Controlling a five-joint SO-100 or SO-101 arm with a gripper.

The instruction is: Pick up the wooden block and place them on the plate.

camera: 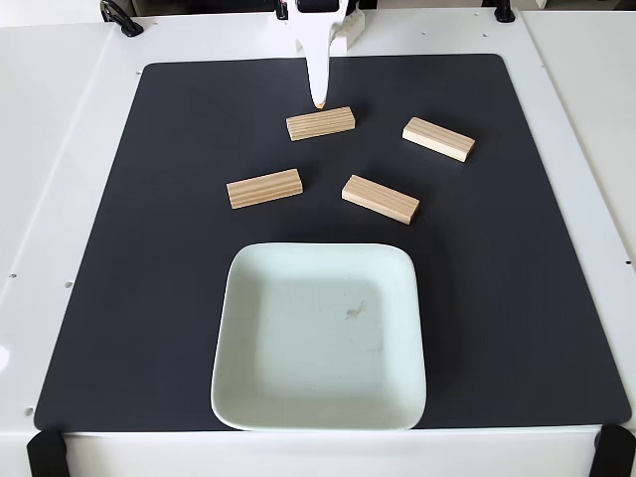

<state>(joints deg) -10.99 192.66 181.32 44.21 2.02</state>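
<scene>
A white bench (60, 149) carries a large black rectangular mat (149, 298). At the mat's near edge sits the pale mint-white square plate (298, 397) with rounded corners, nothing on it. Beyond it four small tan wooden blocks lie flat on the mat: one at left (264, 188), one at middle (380, 199), one at far right (438, 138), one farthest back (320, 122). The white hand (319, 99) points down just behind that last block; whether it is open I cannot tell.

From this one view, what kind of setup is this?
Likely a tabletop robot test bench: a black mat on a white table, four wooden blocks, a plate, and a white gripper reaching in from the top edge.
</scene>
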